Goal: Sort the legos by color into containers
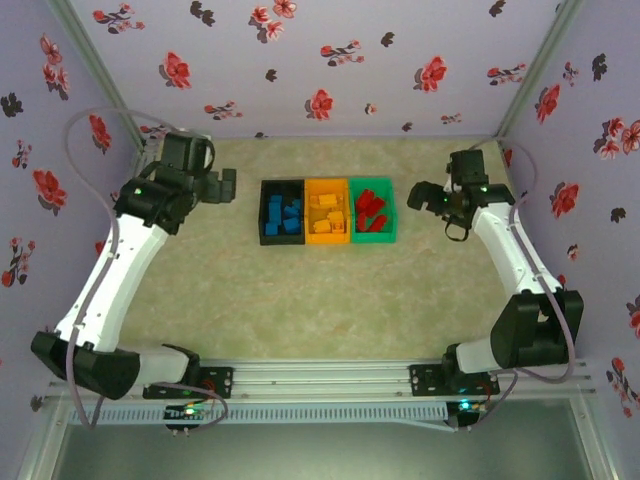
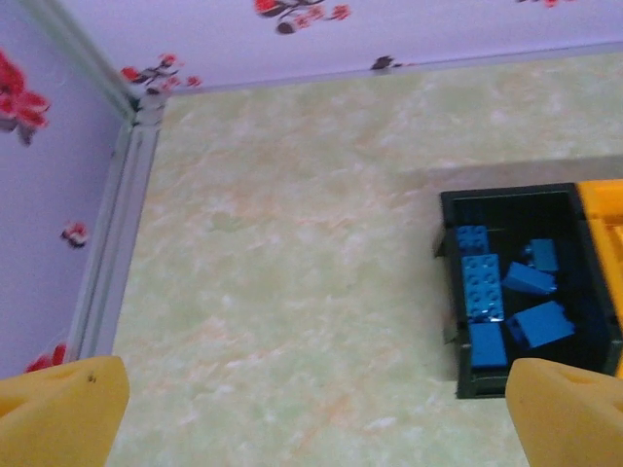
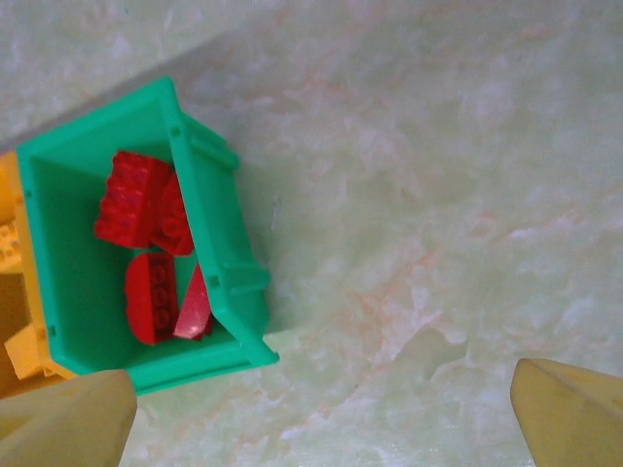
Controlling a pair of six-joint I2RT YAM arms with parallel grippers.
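Note:
Three joined containers stand in a row at the table's middle back: a black bin (image 1: 266, 212) with blue legos (image 1: 284, 214), an orange bin (image 1: 309, 234) with orange-yellow legos (image 1: 328, 212), and a green bin (image 1: 390, 212) with red legos (image 1: 371, 210). My left gripper (image 1: 228, 187) hovers just left of the black bin, open and empty. My right gripper (image 1: 420, 196) hovers just right of the green bin, also open and empty. In the left wrist view the left gripper (image 2: 316, 413) spans bare table beside the black bin (image 2: 458, 292). In the right wrist view the right gripper (image 3: 316, 418) spans bare table beside the green bin (image 3: 219, 263).
Floral-patterned walls enclose the table on three sides, with a metal corner post (image 2: 117, 224) close to the left gripper. The arm bases sit on a rail (image 1: 320, 380) along the near edge. Marbled tabletop (image 1: 320, 300) lies between the bins and the rail.

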